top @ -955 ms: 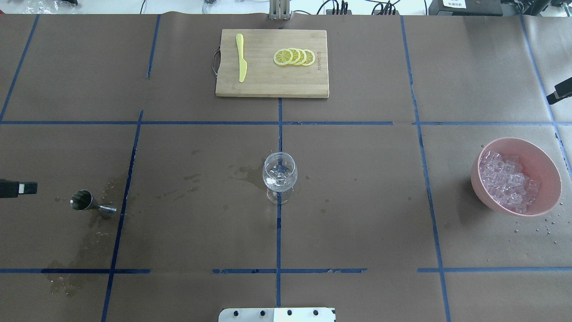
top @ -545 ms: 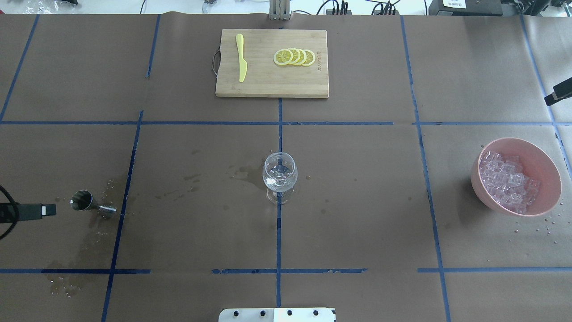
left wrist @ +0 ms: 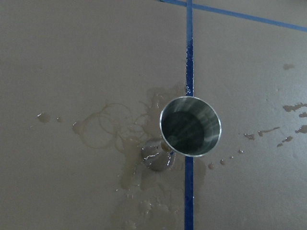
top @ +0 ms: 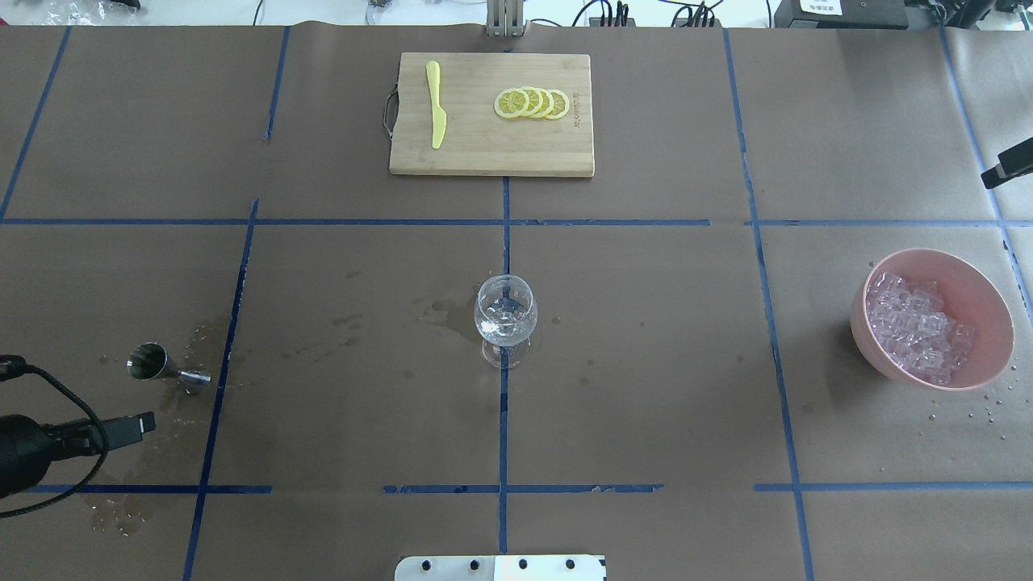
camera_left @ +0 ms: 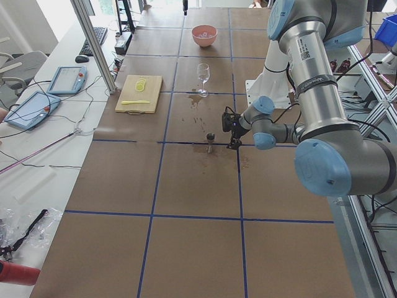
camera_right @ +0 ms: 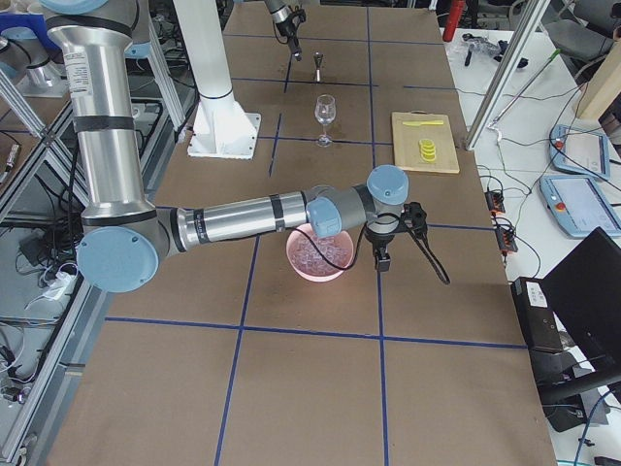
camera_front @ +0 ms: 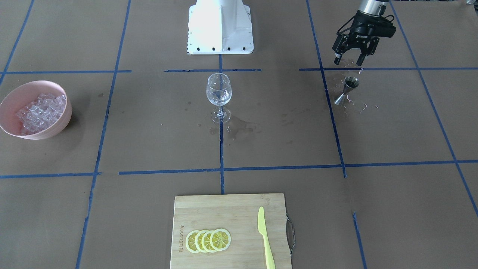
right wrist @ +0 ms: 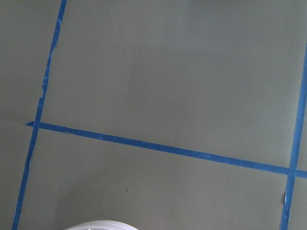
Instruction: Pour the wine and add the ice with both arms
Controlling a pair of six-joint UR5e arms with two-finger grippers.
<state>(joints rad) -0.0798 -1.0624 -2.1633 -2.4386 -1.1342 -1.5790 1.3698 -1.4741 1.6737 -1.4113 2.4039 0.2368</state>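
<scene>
Front-facing view: the left end effector (camera_front: 349,59) hangs above the worktop (camera_front: 392,130) near its left end, on the robot's side. Its fingers point down and are spread apart, and they grasp nothing. Just beside it, not touching, stands a metal cup (camera_front: 346,90) with wet spots around it. Its long axis is upright and its wide mouth faces up. The wine glass (camera_front: 219,93) stands in the middle of the worktop, stem upright and mouth up. Near the right end a pink bowl (camera_front: 56,125) holds the ice (camera_front: 39,110) as one heap.

Overhead view: something clear glitters at the bottom of the glass; ice or liquid, I cannot tell. A cutting board (top: 484,153) lies at the middle of the far edge. It carries lemon slices (top: 533,103) and a yellow knife (top: 436,105), whose long axis runs from the far edge toward the robot.

Right side view: the right end effector (camera_right: 381,260) hangs just beside the bowl, on the far-edge side, fingers pointing down. It is open.

Left wrist view: the camera looks straight into the round mouth of the metal cup, which stands just beside a blue tape line (left wrist: 189,48). The inside is dark, and I cannot tell whether any wine is in it.
</scene>
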